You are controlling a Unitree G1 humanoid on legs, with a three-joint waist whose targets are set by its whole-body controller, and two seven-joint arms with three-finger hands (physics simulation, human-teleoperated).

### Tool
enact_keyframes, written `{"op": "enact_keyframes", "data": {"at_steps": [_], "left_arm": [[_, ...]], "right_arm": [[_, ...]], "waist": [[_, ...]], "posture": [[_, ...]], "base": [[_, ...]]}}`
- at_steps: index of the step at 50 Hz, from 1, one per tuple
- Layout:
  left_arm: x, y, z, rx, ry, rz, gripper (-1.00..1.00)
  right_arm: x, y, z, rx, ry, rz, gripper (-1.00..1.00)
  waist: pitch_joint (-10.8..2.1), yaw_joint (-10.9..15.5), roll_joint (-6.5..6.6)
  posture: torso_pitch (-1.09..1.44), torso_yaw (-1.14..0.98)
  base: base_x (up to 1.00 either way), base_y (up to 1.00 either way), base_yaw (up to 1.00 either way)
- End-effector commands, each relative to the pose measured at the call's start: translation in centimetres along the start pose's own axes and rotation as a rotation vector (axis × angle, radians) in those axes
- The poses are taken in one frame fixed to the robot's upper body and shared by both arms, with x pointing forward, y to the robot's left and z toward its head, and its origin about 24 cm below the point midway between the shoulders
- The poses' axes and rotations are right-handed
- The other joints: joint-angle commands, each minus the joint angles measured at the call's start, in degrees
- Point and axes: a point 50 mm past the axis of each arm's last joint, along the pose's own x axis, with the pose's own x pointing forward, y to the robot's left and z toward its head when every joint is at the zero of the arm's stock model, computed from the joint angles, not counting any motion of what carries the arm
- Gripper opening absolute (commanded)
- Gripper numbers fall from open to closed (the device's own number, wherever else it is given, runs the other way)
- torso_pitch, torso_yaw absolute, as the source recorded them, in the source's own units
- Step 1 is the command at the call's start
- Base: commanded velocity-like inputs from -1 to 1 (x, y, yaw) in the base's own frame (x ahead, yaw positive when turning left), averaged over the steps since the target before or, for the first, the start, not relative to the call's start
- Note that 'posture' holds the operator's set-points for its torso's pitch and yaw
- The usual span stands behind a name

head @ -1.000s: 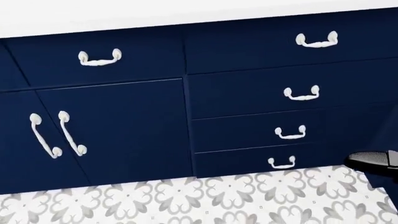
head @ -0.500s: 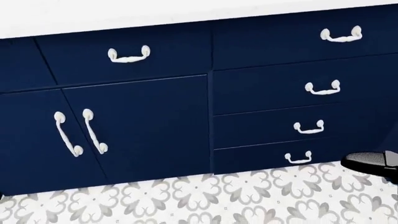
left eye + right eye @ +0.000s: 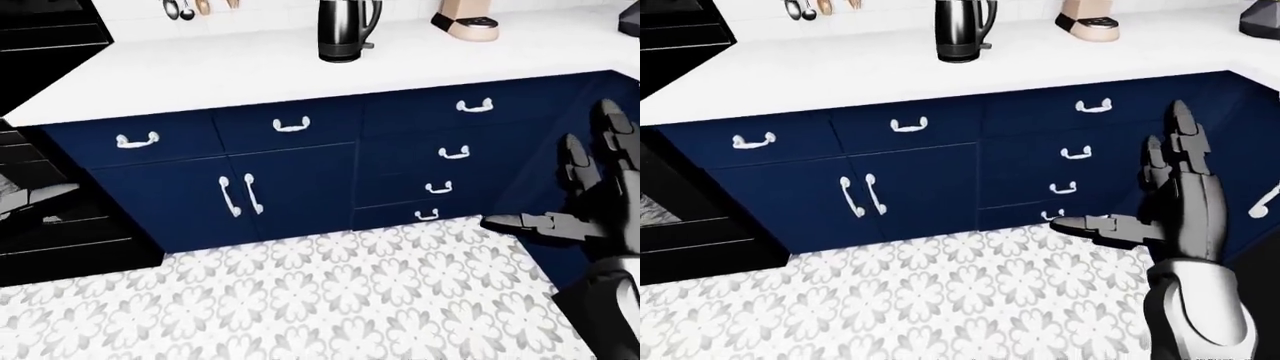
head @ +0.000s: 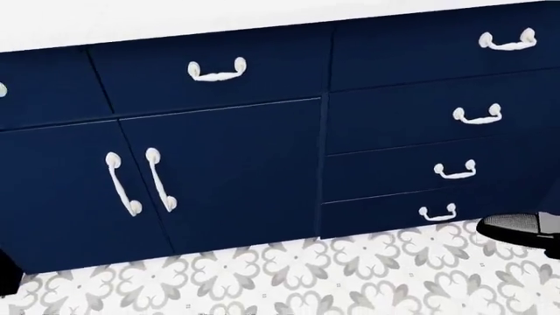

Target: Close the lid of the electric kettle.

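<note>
Hovering with fingers spread apart and holding nothing, the right hand (image 3: pixel 1175 206) hangs well below the white counter (image 3: pixel 880 71). On that counter's top stands the electric kettle (image 3: pixel 960 30); its lid is cut off from view.

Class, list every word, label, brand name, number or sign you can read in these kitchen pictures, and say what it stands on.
None: no readable text shows on the electric kettle, the coffee machine, the navy cabinets or the white counter.
</note>
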Motion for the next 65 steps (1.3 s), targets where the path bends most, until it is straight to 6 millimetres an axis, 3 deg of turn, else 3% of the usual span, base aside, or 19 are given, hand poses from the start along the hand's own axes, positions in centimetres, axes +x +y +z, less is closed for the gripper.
{"op": "enact_keyframes", "data": {"at_steps": [1,3,8,9,28,29,31,35,42,44,47,48,50,55,57,59,61,62,65], "left_arm": [[0.01,0.14,0.74,0.008,-0.045,0.008,1.0],[-0.03,0.11,0.74,0.009,-0.044,0.008,1.0],[-0.08,0.09,0.93,0.01,-0.045,0.007,1.0],[-0.07,0.12,0.98,0.009,-0.046,0.008,1.0],[-0.11,0.03,0.74,0.012,-0.041,0.003,1.0],[-0.12,0.02,0.78,0.012,-0.041,0.003,1.0],[-0.01,0.01,0.63,0.012,-0.04,0.003,1.0],[0.09,-0.07,0.43,0.011,-0.04,0.0,1.0],[0.05,0.06,0.52,0.01,-0.039,0.002,1.0],[0.02,0.08,0.59,0.009,-0.04,0.002,1.0],[-0.08,0.1,0.75,0.01,-0.039,0.003,1.0],[-0.08,0.11,0.73,0.011,-0.038,0.002,1.0],[-0.09,0.11,0.78,0.011,-0.039,0.003,1.0],[0.05,0.07,0.66,0.01,-0.039,0.002,1.0],[0.1,0.09,0.51,0.011,-0.038,0.002,1.0],[0.1,0.09,0.51,0.009,-0.037,0.002,1.0],[0.06,0.13,0.51,0.01,-0.037,0.003,1.0],[0.05,0.13,0.49,0.011,-0.036,0.003,1.0],[0.03,0.14,0.56,0.01,-0.036,0.004,1.0]], "right_arm": [[-0.1,0.22,0.96,0.003,-0.061,0.013,1.0],[-0.08,0.19,0.92,0.007,-0.063,0.012,1.0],[-0.06,0.25,0.94,0.005,-0.062,0.01,1.0],[-0.04,0.24,0.92,0.003,-0.061,0.008,1.0],[0.24,0.45,0.86,0.011,-0.042,0.006,1.0],[0.22,0.49,0.95,0.011,-0.042,0.007,1.0],[0.24,0.51,0.85,0.013,-0.041,0.008,1.0],[0.28,0.55,0.64,0.015,-0.038,0.009,1.0],[0.24,0.59,0.63,0.014,-0.037,0.01,1.0],[0.25,0.57,0.63,0.013,-0.038,0.01,1.0],[0.24,0.55,0.64,0.013,-0.038,0.01,1.0],[0.2,0.57,0.81,0.012,-0.038,0.009,1.0],[0.23,0.59,0.73,0.012,-0.039,0.01,1.0],[0.22,0.61,0.77,0.01,-0.038,0.011,1.0],[0.29,0.6,0.69,0.01,-0.039,0.01,1.0],[0.22,0.62,0.77,0.01,-0.039,0.011,1.0],[0.23,0.6,0.75,0.011,-0.039,0.01,1.0],[0.21,0.57,0.76,0.01,-0.039,0.009,1.0],[0.21,0.58,0.77,0.011,-0.038,0.008,1.0]], "waist": [[-0.88,-0.2,2.0],[0.54,0.4,-0.48],[-0.37,0.9,-5.15],[-0.01,1.1,-4.36],[-1.15,1.3,-3.4],[-2.39,1.2,-3.16],[-0.93,1.3,-3.08],[0.33,1.2,-3.5],[-0.46,1.2,-2.72],[-0.61,1.0,-1.88],[-0.41,0.7,0.91],[-0.39,1.4,-1.1],[-0.26,1.2,0.16],[-0.47,1.8,-1.73],[-0.52,2.0,-3.1],[-1.32,2.2,-5.76],[-0.97,1.5,-5.16],[-0.51,1.6,-5.92],[-0.65,0.9,-5.14]], "posture": [[0.0,0.0],[0.0,0.0],[0.0,0.0],[0.0,0.0],[0.0,0.0],[0.0,0.0],[0.0,0.0],[0.0,0.0],[0.0,0.0],[0.0,0.0],[0.0,0.0],[0.0,0.0],[0.0,0.0],[0.0,0.0],[0.0,0.0],[0.0,0.0],[0.0,0.0],[0.0,0.0],[0.0,0.0]], "base": [[0.0,0.0,0.0],[0.0,0.0,0.0],[0.0,0.0,0.0],[0.0,0.0,0.0],[0.0,0.0,0.0],[0.08,0.0,0.0],[0.14,0.0,0.0],[0.22,0.0,0.0],[0.24,0.0,0.0],[0.24,0.0,0.0],[0.23,0.0,0.0],[0.23,0.0,0.0],[0.24,0.0,0.0],[0.24,0.0,0.0],[0.23,0.0,0.0],[0.24,0.0,0.0],[0.23,0.0,0.0],[0.23,0.0,0.0],[0.24,0.0,0.0]]}}
